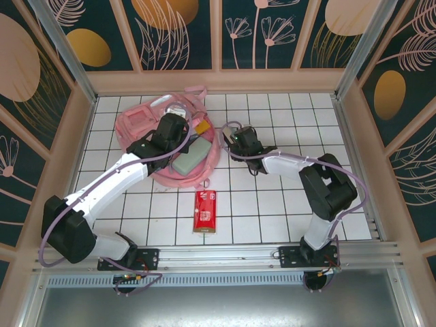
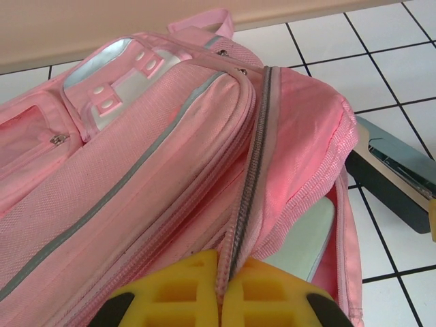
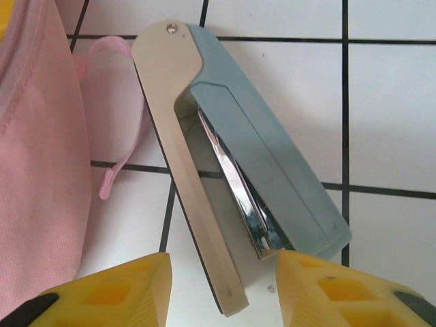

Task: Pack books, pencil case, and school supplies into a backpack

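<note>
Yellow fingertips [image 2: 170,296] of the left gripper [image 2: 221,296] sit pressed together at the bottom of the left wrist view, pinching the zipper edge of the pink backpack [image 2: 157,157]. Tabletop [image 1: 286,204] is white square tile with dark grout, boxed in by walls [image 1: 180,34] of dark teal panels with pale plant drawings and orange blobs, in tan frames. Metal rail [image 1: 225,253] along the near edge carries both arm bases. Backpack lies flat at back left of the tabletop, front pockets up, main zip parted. Mint pencil case [image 1: 188,161] lies in that opening, partly under the pink flap. Right gripper [image 3: 225,293] is partly open, fingers on either side of the near end of the grey-teal stapler [image 3: 266,163]. Stapler lies on its side on the tile just right of the backpack; can't tell if the pads touch it. Red packet [image 1: 205,211] lies flat on the tabletop in front of the backpack, apart from both grippers.
</note>
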